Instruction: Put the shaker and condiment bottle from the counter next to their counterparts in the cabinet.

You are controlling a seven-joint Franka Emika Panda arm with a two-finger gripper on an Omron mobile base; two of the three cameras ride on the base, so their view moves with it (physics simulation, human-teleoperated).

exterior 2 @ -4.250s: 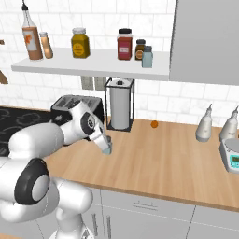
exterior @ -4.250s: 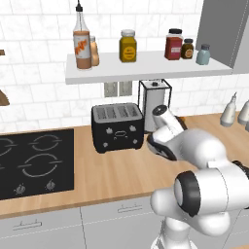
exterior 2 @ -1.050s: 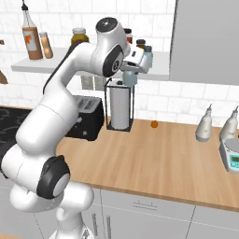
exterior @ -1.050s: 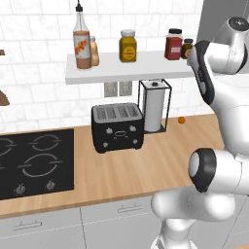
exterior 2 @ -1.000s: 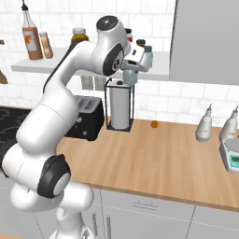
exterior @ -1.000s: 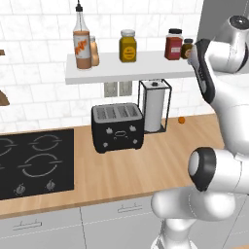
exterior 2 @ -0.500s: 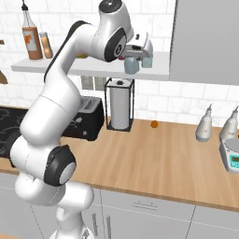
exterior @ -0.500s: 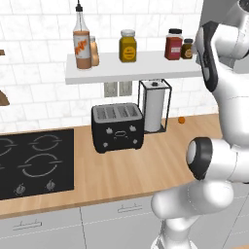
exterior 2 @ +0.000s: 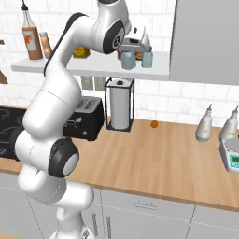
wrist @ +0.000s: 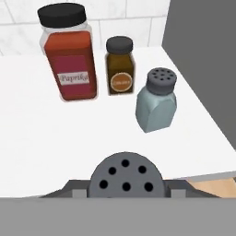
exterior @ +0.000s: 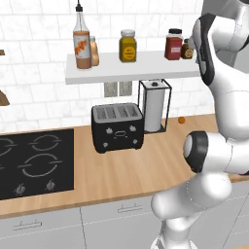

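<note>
The gripper (exterior 2: 127, 55) pinched the small blue-grey shaker with perforated grey cap (wrist: 126, 177) at frame bottom, beside its twin (wrist: 156, 100) on the white shelf (wrist: 27, 133); release remained, bottle seemingly done.

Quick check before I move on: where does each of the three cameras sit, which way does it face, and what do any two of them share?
Left base view: behind the arm's left, facing the counter and cabinet; the arm rises at right.
Right base view: behind its right, same wall; the arm rises at left, gripper at the shelf.
Hand view: on the hand, looking down over the held shaker onto the shelf.
Shared: both base views show the toaster; right base and hand views show the shelf's second shaker.
</note>
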